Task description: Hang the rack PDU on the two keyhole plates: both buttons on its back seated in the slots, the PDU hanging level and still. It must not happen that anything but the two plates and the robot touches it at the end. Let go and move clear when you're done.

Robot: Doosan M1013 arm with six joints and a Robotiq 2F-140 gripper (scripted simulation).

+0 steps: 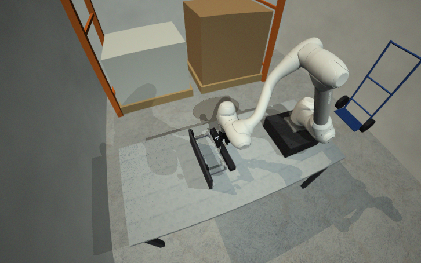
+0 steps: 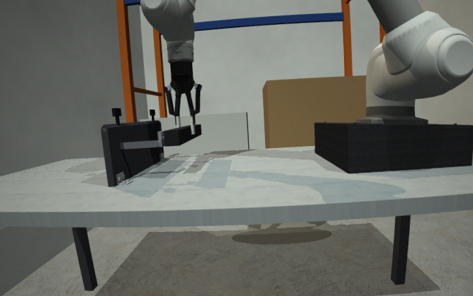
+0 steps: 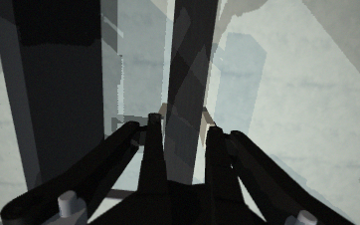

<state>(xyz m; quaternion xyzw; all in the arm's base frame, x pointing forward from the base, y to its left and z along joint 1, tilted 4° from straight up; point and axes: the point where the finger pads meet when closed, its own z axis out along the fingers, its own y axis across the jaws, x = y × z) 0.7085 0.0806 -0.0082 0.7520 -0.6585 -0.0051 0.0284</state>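
The rack PDU (image 1: pixel 228 157) (image 2: pixel 180 134) (image 3: pixel 186 70) is a long black bar. My gripper (image 1: pixel 218 137) (image 2: pixel 184 124) (image 3: pixel 183 113) is shut on it near its far end and holds it clear above the table. It hangs alongside the upright black mounting panel (image 1: pixel 200 159) (image 2: pixel 132 150) (image 3: pixel 56 80), a small gap away on the robot's side. A grey keyhole plate (image 2: pixel 141 144) sticks out from the panel towards the PDU, and thin grey brackets (image 1: pixel 202 137) span the gap in the top view. The buttons on the PDU's back are hidden.
The table (image 1: pixel 159 202) (image 2: pixel 230 198) carries the arm's black base block (image 1: pixel 287 135) (image 2: pixel 392 147). Two small black knobs (image 2: pixel 116 112) stand on the panel's top edge. Behind are an orange rack (image 1: pixel 91 55), a grey box (image 1: pixel 143 62), a brown box (image 1: pixel 228 39) and a blue hand truck (image 1: pixel 376 88).
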